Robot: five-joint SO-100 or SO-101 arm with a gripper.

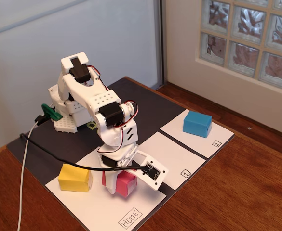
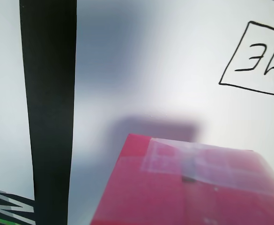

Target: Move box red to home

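The box red [image 1: 127,184] is a small pinkish-red cuboid over the home [image 1: 97,207] sheet, the large white paper with a "HOME" label [image 1: 130,219] at its near corner. My gripper [image 1: 118,187] reaches straight down from the white arm and is shut on the box, with a white finger [image 1: 109,185] against its left side. In the wrist view the box red [image 2: 188,187] fills the lower right, taped on top, and throws a shadow on the home [image 2: 151,70] sheet. The label [image 2: 261,61] shows at the upper right. No fingers show in the wrist view.
A yellow box [image 1: 74,178] sits on the left part of the home sheet, close to the gripper. Sheet 1 [image 1: 174,154] lies bare to the right, and a blue box [image 1: 197,123] stands on sheet 2 [image 1: 213,139]. Black mat strips [image 2: 48,93] separate the sheets. A white cable [image 1: 25,183] trails at the left.
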